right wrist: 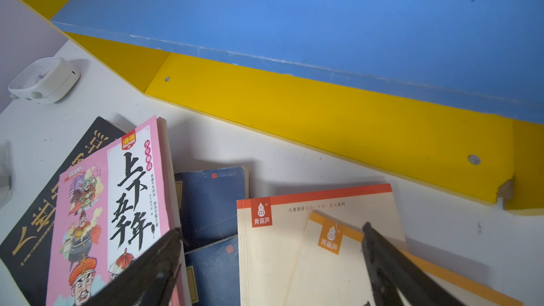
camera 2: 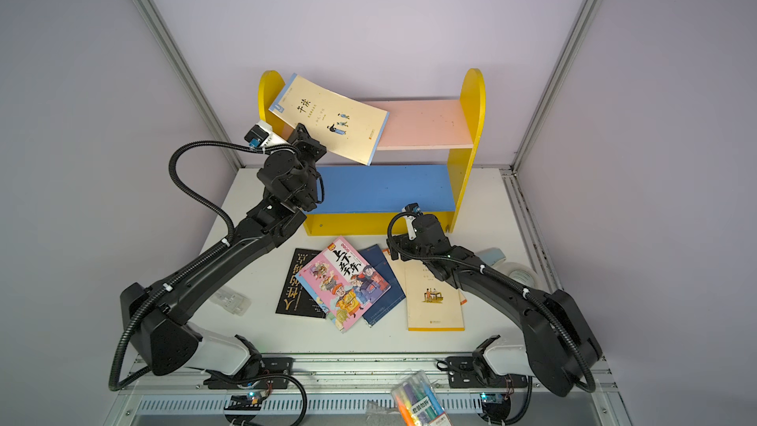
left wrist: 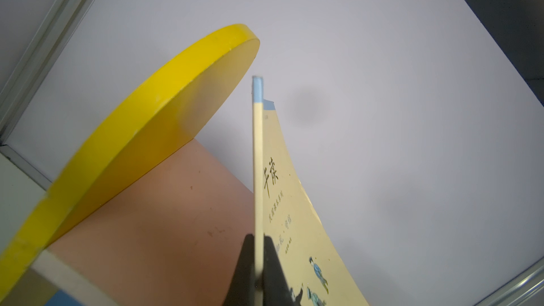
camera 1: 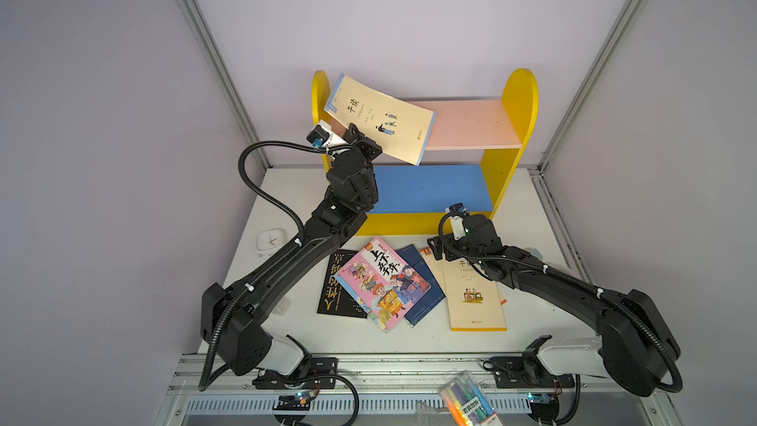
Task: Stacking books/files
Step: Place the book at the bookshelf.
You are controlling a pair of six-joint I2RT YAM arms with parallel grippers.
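Note:
My left gripper (camera 1: 355,129) is shut on the lower edge of a cream book with a light-blue edge (camera 1: 385,116), holding it tilted above the pink upper shelf (camera 1: 471,120). In the left wrist view the black fingers (left wrist: 273,266) pinch that book (left wrist: 282,189) beside the shelf's yellow side panel (left wrist: 141,119). The other books lie on the table: a black one (camera 1: 338,284), a pink cartoon one (camera 1: 383,280), navy ones (camera 1: 428,280) and cream ones (camera 1: 475,297). My right gripper (right wrist: 270,229) hovers open over a red-edged (right wrist: 270,260) and an orange-edged (right wrist: 326,275) cream book.
The yellow bookshelf (camera 1: 520,108) stands at the back with a blue lower shelf (camera 1: 430,188). A white clock (camera 1: 269,240) sits at the left. A light-blue block (camera 2: 493,258) and a tape roll (camera 2: 519,274) lie at the right. A marker pack (camera 1: 467,401) rests on the front rail.

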